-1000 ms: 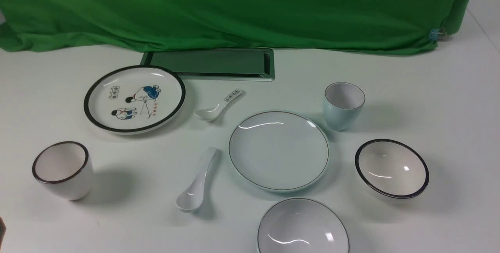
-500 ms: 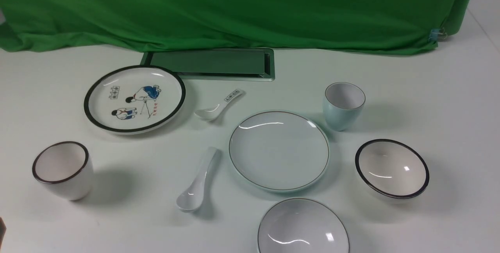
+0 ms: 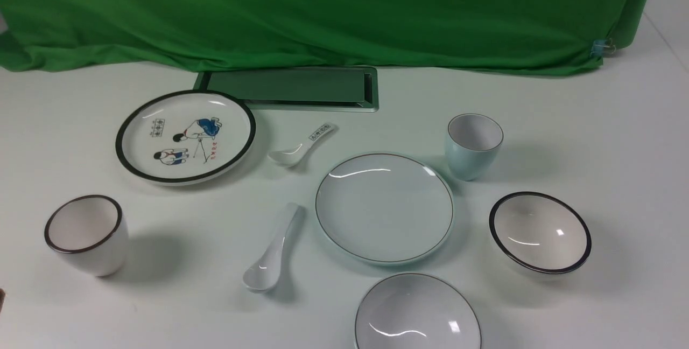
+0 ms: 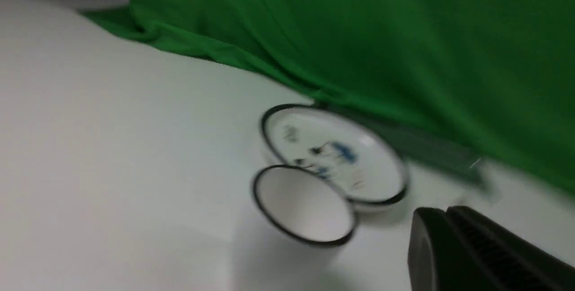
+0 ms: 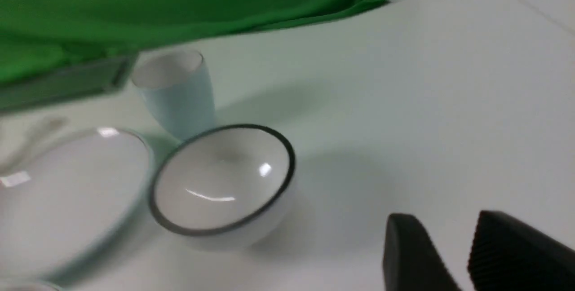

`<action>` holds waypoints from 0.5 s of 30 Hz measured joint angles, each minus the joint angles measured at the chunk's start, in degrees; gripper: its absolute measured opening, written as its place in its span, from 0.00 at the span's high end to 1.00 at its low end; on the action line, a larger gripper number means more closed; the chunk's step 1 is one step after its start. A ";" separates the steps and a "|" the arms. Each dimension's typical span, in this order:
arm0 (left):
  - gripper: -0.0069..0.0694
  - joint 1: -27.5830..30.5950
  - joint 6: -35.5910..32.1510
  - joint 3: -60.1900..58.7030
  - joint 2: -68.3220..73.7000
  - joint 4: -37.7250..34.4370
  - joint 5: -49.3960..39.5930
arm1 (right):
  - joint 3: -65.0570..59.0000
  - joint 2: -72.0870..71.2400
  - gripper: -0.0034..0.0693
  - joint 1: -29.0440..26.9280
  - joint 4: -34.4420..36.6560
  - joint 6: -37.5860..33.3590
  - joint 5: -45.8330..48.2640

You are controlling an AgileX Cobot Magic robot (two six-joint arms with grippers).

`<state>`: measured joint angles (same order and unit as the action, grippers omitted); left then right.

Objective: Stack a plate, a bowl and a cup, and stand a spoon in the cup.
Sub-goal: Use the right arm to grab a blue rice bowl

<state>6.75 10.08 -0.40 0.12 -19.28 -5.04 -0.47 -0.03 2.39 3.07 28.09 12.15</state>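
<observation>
Spreading widest is the white surface [image 3: 592, 139], with a green cloth [image 3: 323, 9] draped along its far edge and a grey metal hatch [image 3: 290, 88] set into it just in front of the cloth.

Next come the two plates. The plain blue-green plate [image 3: 384, 208] lies flat near the middle. The cartoon plate [image 3: 185, 136] (white, thick black rim) sits to its far left, its rim just beside the hatch's left corner.

The blue-grey bowl [image 3: 417, 314] stands upright on the near side of the plain plate, close to its rim but apart, and is cut off by the front view's lower edge. The black-rimmed bowl [image 3: 540, 233] sits to the plate's right.

The blue-green cup [image 3: 473, 147] stands upright just beside the plate's far right rim. The black-rimmed cup [image 3: 86, 233] stands well apart on the left.

The plain white soup spoon [image 3: 272, 252] lies just left of the plate, scoop toward the robot. The printed spoon [image 3: 301, 145] lies between the two plates.

The right tool [image 5: 449, 223] is near the black-rimmed bowl, its fingers slightly spread with bare surface showing between them. The left tool [image 4: 442, 212] is near the black-rimmed cup, and its fingers are pressed together.
</observation>
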 joint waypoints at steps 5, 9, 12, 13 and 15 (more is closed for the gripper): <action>0.95 0.00 14.76 0.00 0.00 -12.32 3.21 | 0.00 0.00 0.62 0.06 9.30 27.40 0.00; 0.95 0.00 16.75 0.00 0.00 -12.13 3.72 | 0.00 0.00 0.62 0.06 9.69 30.63 0.33; 0.95 0.00 21.64 0.00 0.00 -13.86 4.49 | 0.00 0.00 0.62 0.10 9.76 27.25 0.47; 0.95 0.00 22.03 0.00 0.00 -13.96 4.56 | 0.00 0.00 0.62 0.10 9.76 26.98 0.47; 0.95 0.00 27.10 0.00 0.00 -14.96 5.39 | 0.00 0.00 0.62 0.10 9.97 22.69 0.68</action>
<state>6.75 37.18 -0.40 0.12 -34.24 0.35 -0.47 -0.03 2.49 13.05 50.78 12.83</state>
